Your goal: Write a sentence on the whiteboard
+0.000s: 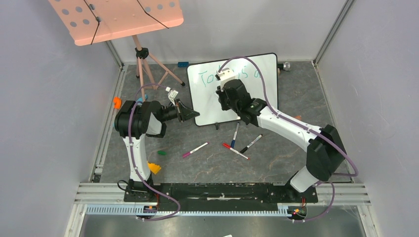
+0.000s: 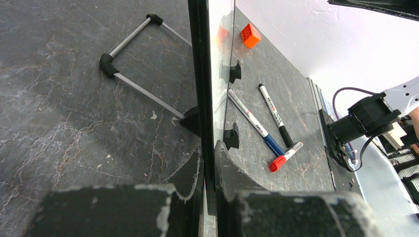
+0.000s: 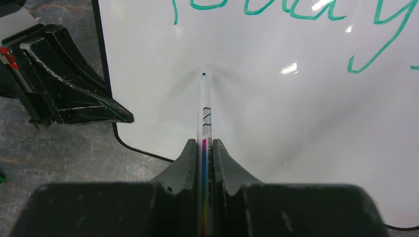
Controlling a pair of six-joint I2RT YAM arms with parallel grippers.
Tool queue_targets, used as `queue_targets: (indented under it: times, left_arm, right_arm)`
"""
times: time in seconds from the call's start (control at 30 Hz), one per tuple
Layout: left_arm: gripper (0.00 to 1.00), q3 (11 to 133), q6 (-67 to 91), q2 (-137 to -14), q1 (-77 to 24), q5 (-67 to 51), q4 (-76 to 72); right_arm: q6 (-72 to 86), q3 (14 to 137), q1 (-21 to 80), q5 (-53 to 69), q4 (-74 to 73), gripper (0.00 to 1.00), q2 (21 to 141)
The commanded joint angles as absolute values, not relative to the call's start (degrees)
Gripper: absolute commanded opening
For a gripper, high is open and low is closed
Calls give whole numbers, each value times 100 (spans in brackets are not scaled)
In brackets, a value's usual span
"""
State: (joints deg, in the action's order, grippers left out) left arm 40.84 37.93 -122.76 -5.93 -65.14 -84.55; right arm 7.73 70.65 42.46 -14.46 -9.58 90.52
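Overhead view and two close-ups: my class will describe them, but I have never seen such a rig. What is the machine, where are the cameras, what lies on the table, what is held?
The machine is two robot arms bolted at the near edge of a dark table. The overhead view comes from a fixed camera above and behind them; each close-up comes from a camera on one arm's wrist. The left gripper is shut on the edge of the propped-up whiteboard. The right gripper is shut on a marker, its tip at or just off the board, below teal writing. Four loose markers lie on the table: purple, red, blue and black. A pink music stand is at the back left.
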Motion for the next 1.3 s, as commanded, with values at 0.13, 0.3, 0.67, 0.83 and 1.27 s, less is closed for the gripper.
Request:
queue_targets:
  times: [0.13,0.3,0.67,0.83,1.27]
  left_arm:
    - [2,4168,3498,-12360,-598,-6522,-8921]
    - [2,4171,3484,-12358,-598,-6522,-8921]
    - [2,4178,3492,-12358,-600,-6532,-8921]
    - [2,4176,3491,-12362,-598,-6531,-8921]
    - [2,4177,3491,-12357,-605,-6530,-8921]
  right_arm:
    - [813,7452,4188,-1597,-836,0,9204]
    - [812,7471,4167,-1621,-800,0,9293]
    - [844,7477,4102,-1619,-809,0,9424]
    - [855,7282,4094,-1591,-809,0,9364]
    - [989,6653,4096,-1360,-795,0,9097]
